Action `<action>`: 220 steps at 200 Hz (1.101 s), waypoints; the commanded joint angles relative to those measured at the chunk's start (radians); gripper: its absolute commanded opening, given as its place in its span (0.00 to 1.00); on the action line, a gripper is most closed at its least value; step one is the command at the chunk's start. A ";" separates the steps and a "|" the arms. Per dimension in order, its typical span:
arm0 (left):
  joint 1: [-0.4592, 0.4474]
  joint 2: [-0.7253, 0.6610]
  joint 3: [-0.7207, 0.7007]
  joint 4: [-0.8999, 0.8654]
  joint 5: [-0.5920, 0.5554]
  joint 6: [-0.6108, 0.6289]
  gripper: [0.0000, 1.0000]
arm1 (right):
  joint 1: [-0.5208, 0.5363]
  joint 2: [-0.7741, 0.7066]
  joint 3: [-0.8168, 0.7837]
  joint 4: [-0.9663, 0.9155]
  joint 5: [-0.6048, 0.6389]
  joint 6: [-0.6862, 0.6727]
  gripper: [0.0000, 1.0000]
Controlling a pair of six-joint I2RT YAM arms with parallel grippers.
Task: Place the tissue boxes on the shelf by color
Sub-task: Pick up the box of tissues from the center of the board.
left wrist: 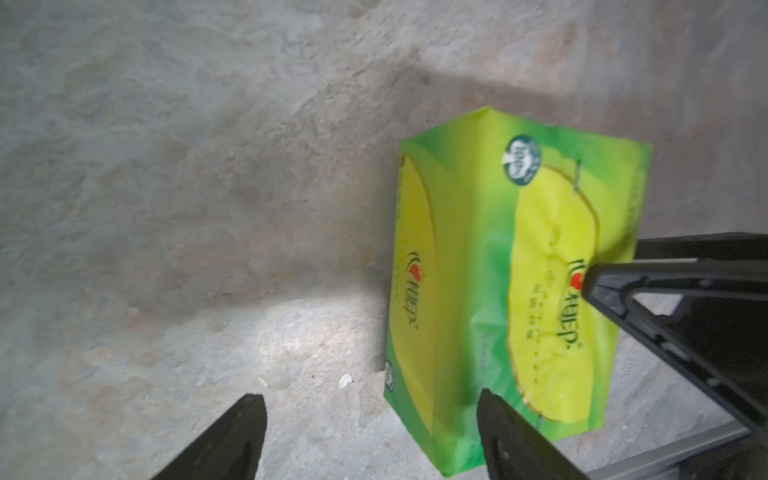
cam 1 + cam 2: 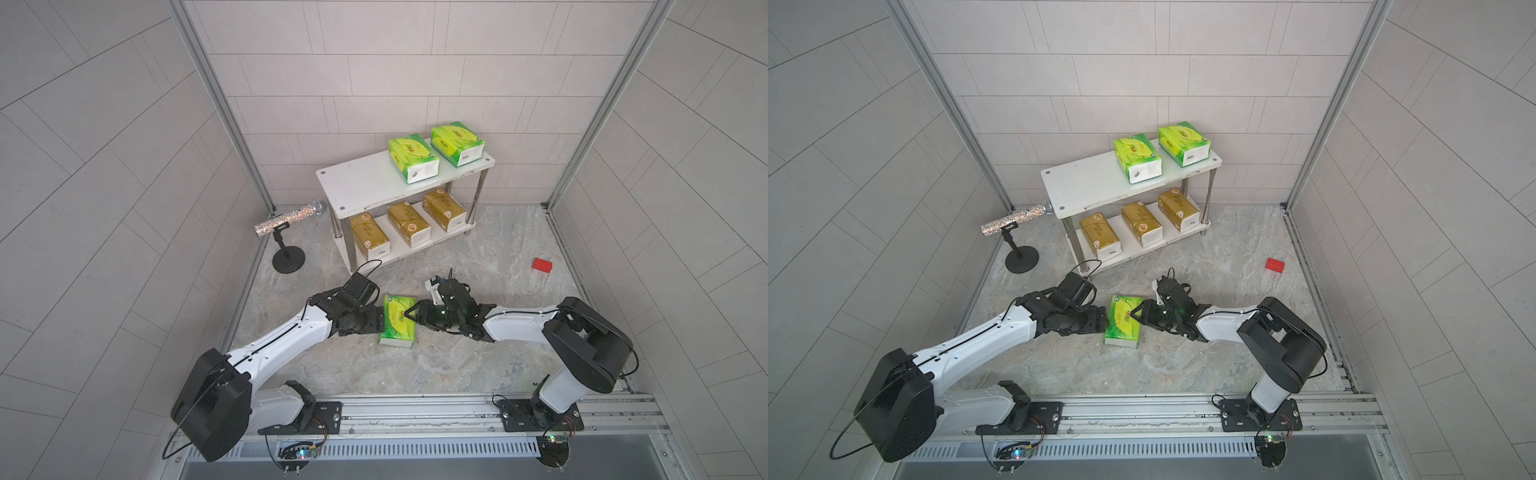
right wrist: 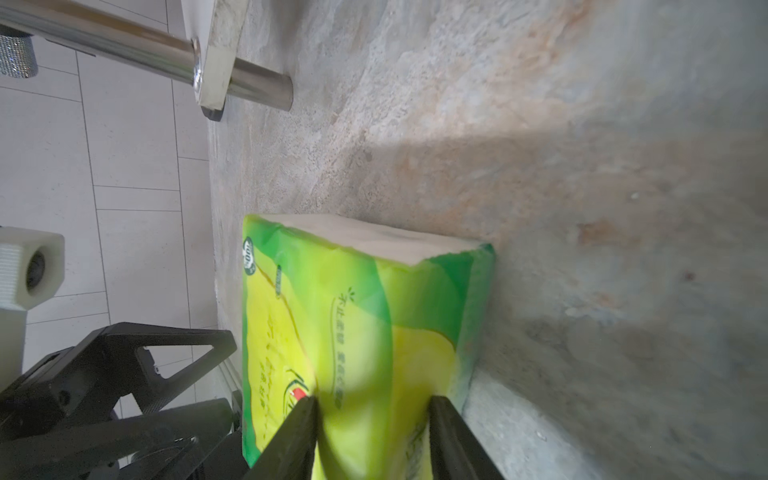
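A green tissue box (image 2: 398,322) (image 2: 1123,322) lies on the stone floor in front of the shelf (image 2: 361,187) (image 2: 1088,187). My right gripper (image 2: 410,314) (image 3: 372,405) is shut on it, one finger on its top face and one under its side. My left gripper (image 2: 379,321) (image 1: 370,411) stands open at the box's opposite side; only a corner of the box (image 1: 498,270) lies between its fingers. Two green boxes (image 2: 413,158) (image 2: 457,143) sit on the top board. Three gold boxes (image 2: 369,235) (image 2: 408,224) (image 2: 444,210) fill the lower board.
A glittery microphone (image 2: 286,218) on a black stand is left of the shelf. A small red block (image 2: 542,264) lies by the right wall. A chrome shelf leg (image 3: 249,83) stands not far beyond the held box. The left half of the top board is bare.
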 commanded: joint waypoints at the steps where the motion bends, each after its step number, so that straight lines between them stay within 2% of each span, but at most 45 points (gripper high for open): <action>1: 0.007 0.015 -0.003 0.112 0.080 0.029 0.89 | -0.018 0.015 -0.021 -0.005 -0.042 -0.029 0.47; 9: 0.007 0.021 -0.008 0.136 0.093 0.021 0.90 | -0.026 0.018 -0.021 -0.003 -0.056 -0.034 0.46; 15: 0.006 0.025 -0.013 0.156 0.096 0.013 0.95 | -0.031 0.020 -0.035 -0.002 -0.065 -0.038 0.45; 70: 0.006 0.101 -0.039 0.256 0.122 -0.007 0.97 | -0.112 0.007 -0.105 0.000 -0.121 -0.061 0.42; 79: 0.007 0.109 -0.038 0.271 0.136 -0.005 1.00 | -0.118 0.004 -0.100 -0.023 -0.129 -0.083 0.42; 176: -0.006 0.177 -0.066 0.395 0.172 -0.052 1.00 | -0.140 0.009 -0.077 -0.073 -0.153 -0.128 0.42; 220: -0.025 0.209 -0.066 0.447 0.202 -0.066 0.94 | -0.142 0.022 -0.050 -0.108 -0.171 -0.145 0.42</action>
